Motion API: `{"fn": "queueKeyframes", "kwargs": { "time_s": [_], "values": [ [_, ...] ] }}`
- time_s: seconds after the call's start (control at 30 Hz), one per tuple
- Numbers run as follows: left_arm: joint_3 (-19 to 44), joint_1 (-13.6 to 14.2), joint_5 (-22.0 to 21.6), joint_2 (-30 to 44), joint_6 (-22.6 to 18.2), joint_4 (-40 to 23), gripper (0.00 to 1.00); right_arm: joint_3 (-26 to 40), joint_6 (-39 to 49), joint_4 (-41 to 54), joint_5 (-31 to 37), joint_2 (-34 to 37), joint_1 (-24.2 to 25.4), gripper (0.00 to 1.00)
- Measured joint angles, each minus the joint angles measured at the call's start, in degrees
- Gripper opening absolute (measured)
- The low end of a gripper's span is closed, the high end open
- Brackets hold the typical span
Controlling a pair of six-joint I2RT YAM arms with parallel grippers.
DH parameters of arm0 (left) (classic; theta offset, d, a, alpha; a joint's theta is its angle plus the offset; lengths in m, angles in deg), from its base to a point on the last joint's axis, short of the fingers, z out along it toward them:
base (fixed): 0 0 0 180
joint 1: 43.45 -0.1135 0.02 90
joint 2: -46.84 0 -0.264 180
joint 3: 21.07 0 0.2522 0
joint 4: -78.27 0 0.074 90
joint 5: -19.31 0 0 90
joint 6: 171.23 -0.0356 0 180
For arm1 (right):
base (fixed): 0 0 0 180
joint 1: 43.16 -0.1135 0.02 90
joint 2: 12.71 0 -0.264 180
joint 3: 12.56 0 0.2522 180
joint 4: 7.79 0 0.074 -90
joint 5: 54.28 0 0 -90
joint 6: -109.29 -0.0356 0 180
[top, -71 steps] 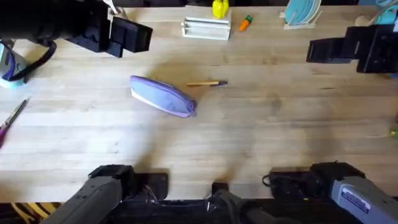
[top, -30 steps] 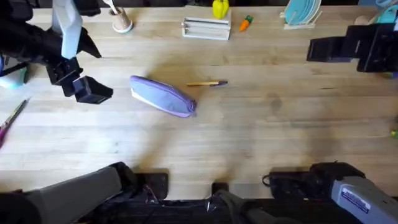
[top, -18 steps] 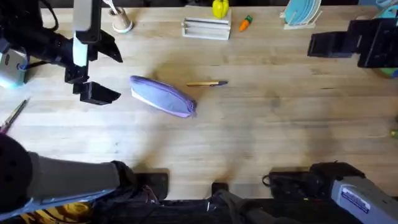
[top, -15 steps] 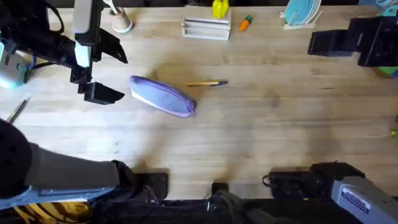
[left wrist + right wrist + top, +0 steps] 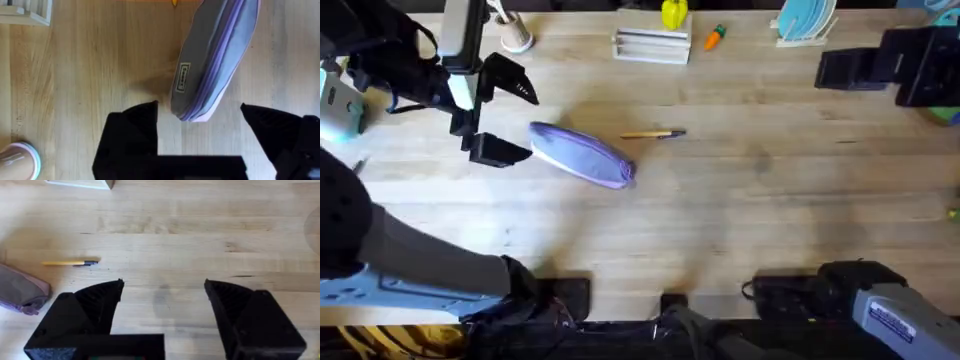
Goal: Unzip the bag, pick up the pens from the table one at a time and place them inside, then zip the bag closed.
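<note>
On the table (image 5: pixel 740 220), left of center, I count one bag (image 5: pixel 582 154) and one pen (image 5: pixel 653 134). The bag is a lavender pouch lying flat, its long axis running diagonally from the far left down toward the near right in the overhead view; its zipper runs along that length, and a small label (image 5: pixel 184 83) sits on the side near the end that faces my left gripper. The pen lies just beside the bag on its far right side, apart from it, with its long axis nearly parallel to the far table edge; the yellow barrel points left and the dark end points right. My left gripper (image 5: pixel 503 120) is positioned at the left end of the bag, its jaws spread wide and holding nothing; in the left wrist view the end of the bag sits between the two fingers (image 5: pixel 132 130) without touching either. My right gripper (image 5: pixel 164 305) hangs over bare table well to the right of the bag, jaws also wide and holding nothing; the right wrist view shows the pen and one end of the bag beyond my fingertips.
</note>
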Motion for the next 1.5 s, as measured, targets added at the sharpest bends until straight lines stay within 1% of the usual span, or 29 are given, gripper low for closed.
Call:
{"fn": "queueKeyframes", "kwargs": {
  "time_s": [0.4,0.7,1.0,1.17,1.23,1.4,1.43,1.47,1.5],
  "values": [
    [0.02,0.00,0.43,0.00,0.00,0.06,0.993,0.00,0.00,-0.02,0.00,0.00,0.00,0.997],
    [0.09,0.00,0.93,0.41,0.00,2.36,0.993,0.00,0.00,-0.04,0.00,0.00,0.00,0.997],
    [0.28,1.81,1.96,5.66,0.00,0.83,0.993,0.02,0.00,-0.07,0.00,2.71,0.00,0.997],
    [0.28,2.21,2.16,5.80,0.00,0.81,0.949,0.02,-0.02,-0.07,0.00,4.36,0.00,0.997],
    [0.31,2.19,2.20,6.04,0.00,0.72,0.893,0.02,-0.40,-0.07,0.00,4.81,0.00,0.997],
    [0.31,2.21,2.14,6.68,0.00,0.66,0.590,0.06,-1.50,-0.09,0.00,5.09,0.00,0.997],
    [0.31,2.20,1.94,6.78,0.01,0.59,0.330,0.09,-1.72,-0.09,0.00,5.09,0.00,0.997],
    [0.31,2.19,1.86,6.75,0.04,0.43,0.186,0.09,-1.73,-0.09,0.00,5.09,0.00,0.997],
    [0.31,2.21,1.76,6.78,0.05,0.31,0.104,0.09,-1.75,-0.09,0.00,5.09,0.00,0.997]
  ]
}}
